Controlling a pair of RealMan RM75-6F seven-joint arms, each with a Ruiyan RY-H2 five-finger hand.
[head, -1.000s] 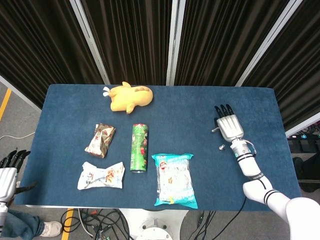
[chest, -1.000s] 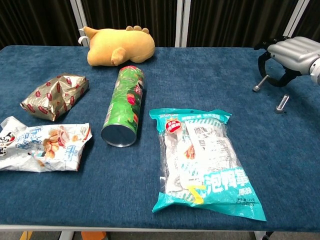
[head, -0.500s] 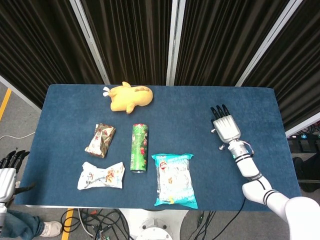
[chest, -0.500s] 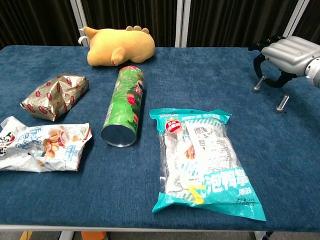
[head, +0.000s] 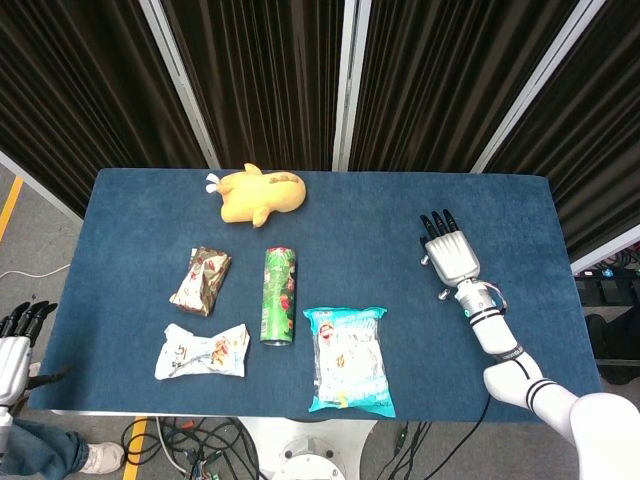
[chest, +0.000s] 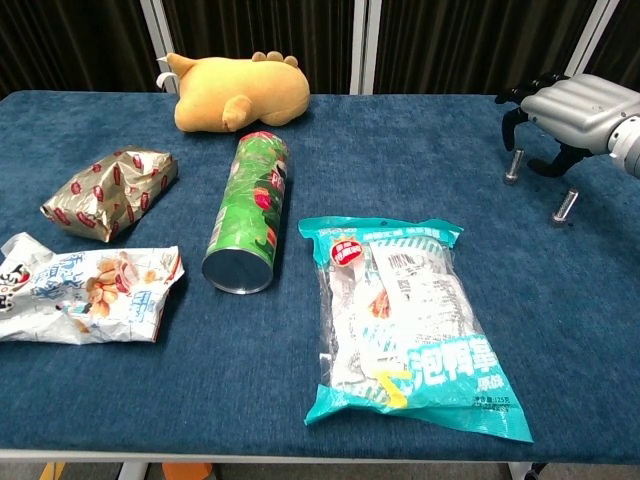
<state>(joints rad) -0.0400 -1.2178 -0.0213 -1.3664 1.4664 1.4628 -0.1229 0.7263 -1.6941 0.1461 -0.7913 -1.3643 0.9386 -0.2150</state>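
The right hand (head: 451, 257) hovered released, fingers spread, right of the teal snack bag (head: 348, 359); the left hand (head: 14, 350), also released, hung beyond the surface's (head: 380, 215) left edge.

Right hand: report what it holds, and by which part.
Nothing. The right hand hovers palm-down over the table with fingers apart, thumb and finger on either side of an upright bolt.

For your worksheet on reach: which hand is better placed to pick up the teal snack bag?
Probably the right hand: it hovers open over the table, nearer the teal snack bag. The left hand hangs beyond the table's left edge.
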